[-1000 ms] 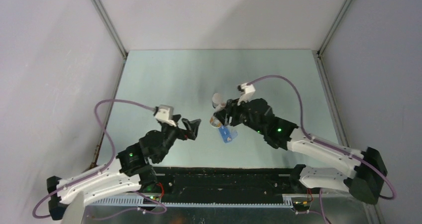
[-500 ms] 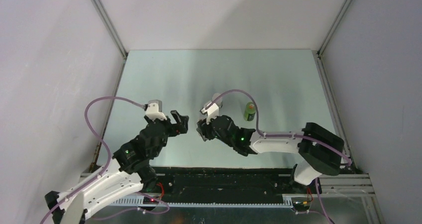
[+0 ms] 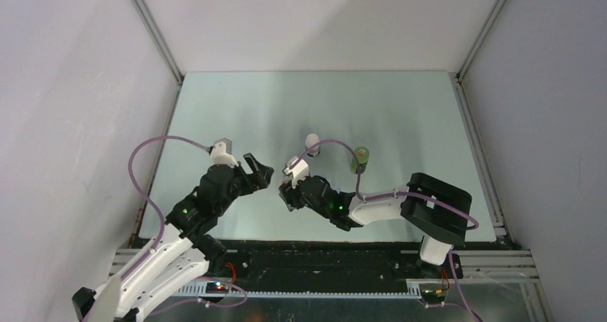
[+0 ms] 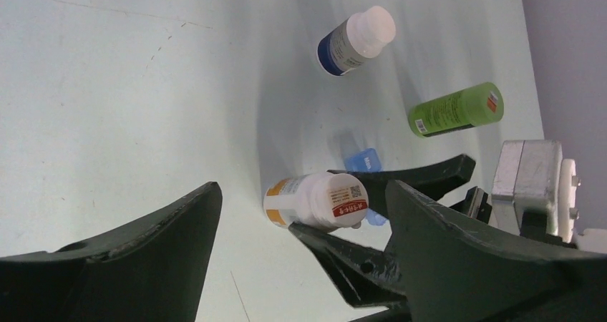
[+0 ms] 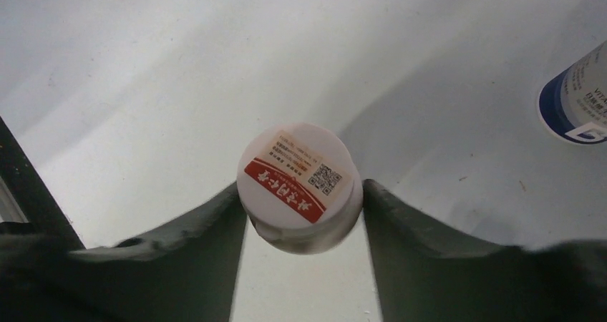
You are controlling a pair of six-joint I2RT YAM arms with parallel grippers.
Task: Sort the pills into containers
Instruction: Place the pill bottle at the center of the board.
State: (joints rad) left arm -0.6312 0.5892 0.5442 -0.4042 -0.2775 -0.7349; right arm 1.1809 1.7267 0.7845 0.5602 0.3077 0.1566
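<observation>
A pale green worktop (image 3: 236,107) sits between plain grey walls, with both arms bolted at its near edge.

Nearest, the left claw (image 3: 259,169) hangs over the near-middle of the worktop. Its jaws are spread wide and it holds nothing.

Just to its right, the right claw (image 5: 302,189) is closed on an orange-labelled bottle (image 4: 315,202). One finger presses each side of the bottle just under its white cap. The cap carries a red and orange sticker and faces straight up at the right wrist camera, so the bottle's long axis runs along that claw's line of sight. I cannot tell whether its base rests on the worktop.

Just behind that bottle, in the left wrist view, lies the pill box (image 4: 362,159), translucent blue and flat on the worktop. The bottle and a finger of the right claw hide most of it. Its long axis seems to run up and down that view, passing behind the finger, but that is not certain. Its compartments are too small to read.

Farther back stands a green bottle (image 4: 456,109), and beyond it a blue-labelled bottle (image 4: 354,41) with a white cap. The two are well apart and clear of both claws.
</observation>
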